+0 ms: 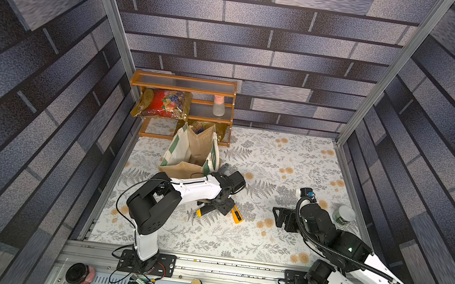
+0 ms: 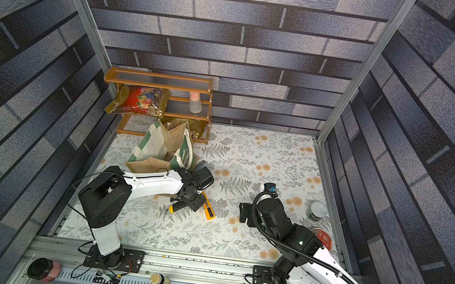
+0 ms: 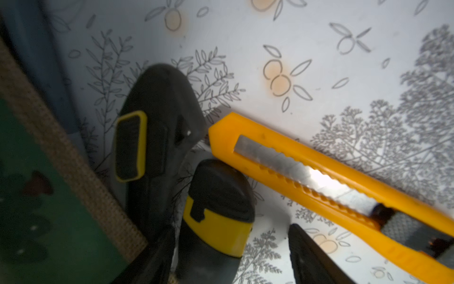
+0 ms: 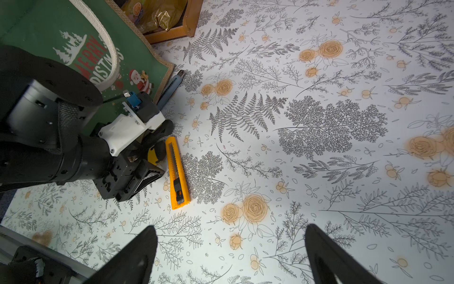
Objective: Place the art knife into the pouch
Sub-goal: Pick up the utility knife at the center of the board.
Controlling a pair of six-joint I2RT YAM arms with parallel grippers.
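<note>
An orange snap-off art knife [image 1: 237, 214] [image 2: 208, 207] [image 3: 319, 177] [image 4: 177, 172] lies flat on the floral cloth, blade retracted. Touching its tip is a second knife, black with yellow trim [image 3: 216, 221] [image 4: 154, 153]. My left gripper [image 3: 228, 236] [image 1: 213, 206] is lowered over that black-and-yellow handle, open, with a gap showing beside one finger. The pouch [image 1: 189, 149] [image 2: 160, 145] [image 4: 44, 32] stands open-mouthed just behind the left arm. My right gripper [image 4: 231, 228] [image 1: 279, 215] hovers open and empty to the right of the knives.
A blue-grey knife [image 4: 172, 86] lies against the pouch's corner. A wooden shelf [image 1: 186, 83] at the back holds foil snack bags [image 1: 165, 103] and a bottle [image 1: 219, 105]. A white tub [image 1: 345, 215] and a red-lidded tin [image 2: 322, 239] sit at the right edge.
</note>
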